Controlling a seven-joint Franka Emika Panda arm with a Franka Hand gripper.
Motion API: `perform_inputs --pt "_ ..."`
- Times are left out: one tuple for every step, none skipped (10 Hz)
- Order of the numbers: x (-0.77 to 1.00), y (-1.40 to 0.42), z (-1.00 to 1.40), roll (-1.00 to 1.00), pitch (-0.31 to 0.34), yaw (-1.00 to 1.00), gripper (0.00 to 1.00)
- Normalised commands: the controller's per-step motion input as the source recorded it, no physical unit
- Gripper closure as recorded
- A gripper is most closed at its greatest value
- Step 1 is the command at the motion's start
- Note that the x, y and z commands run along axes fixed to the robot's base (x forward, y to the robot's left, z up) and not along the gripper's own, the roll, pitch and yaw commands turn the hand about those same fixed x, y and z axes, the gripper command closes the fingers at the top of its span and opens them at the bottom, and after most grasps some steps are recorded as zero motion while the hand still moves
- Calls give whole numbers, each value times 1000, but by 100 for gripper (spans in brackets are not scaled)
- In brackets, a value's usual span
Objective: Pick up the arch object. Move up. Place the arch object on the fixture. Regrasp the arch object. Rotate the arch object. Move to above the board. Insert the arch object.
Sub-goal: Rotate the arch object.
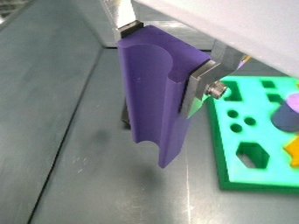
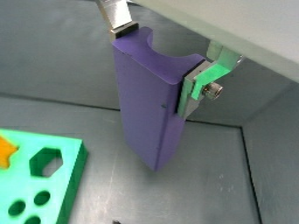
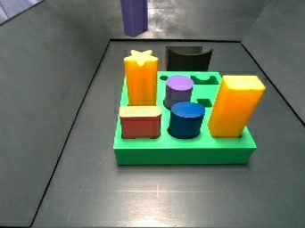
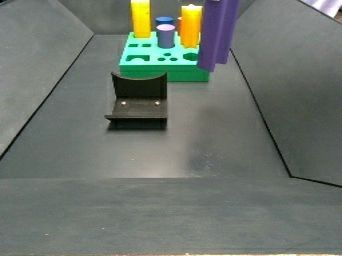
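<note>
The tool (image 1: 163,59) has its two silver fingers closed on the upper end of the arch object (image 1: 156,96), one finger (image 2: 208,77) pressed to one side and the other at the opposite side. The long purple block hangs upright below them, its curved groove visible at the top in both wrist views, its lower end clear of the floor.

In a side view the arch object (image 4: 222,30) hangs in the air just beside the board (image 4: 163,63), off its edge, not over it. In a side view from the opposite end, only its lower part (image 3: 134,15) shows at the top of the picture, beyond the fixture (image 3: 188,58).

The fixture (image 4: 138,100) stands on the dark floor, apart from the board, with nothing resting in its notch. On the board (image 3: 185,150) stand the yellow star peg (image 3: 141,78), the orange peg (image 3: 236,106), the red peg (image 3: 141,123), the blue cylinder (image 3: 185,119) and the shorter purple cylinder (image 3: 179,90).

Judging from the raised, upright block and the empty fixture, the step in hand is probably the move to above the board. To do it well, keep the block vertical, lift it clear of the pegs, then bring it squarely over the arch-shaped hole in the board before lowering, so it neither swings nor slips.

No brand, label or writing can be read.
</note>
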Motion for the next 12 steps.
perform_inputs --pt "2 0 2 -44 39 -1000 100" --pt "3 2 3 -48 41 -1000 100" --pt "4 4 4 -52 45 -1000 100" --pt "5 8 5 -59 50 -1000 100" --pt "5 10 6 -64 55 -1000 100" --pt "6 11 7 -74 63 -1000 100" --pt "6 12 8 -84 71 -1000 100" --pt "8 13 9 -102 86 -1000 100" --pt "8 14 9 -114 96 -1000 100" --pt "10 14 12 -151 127 -1000 100" --pt "12 15 14 -153 128 -783 100" --pt "17 15 17 -153 123 -476 100"
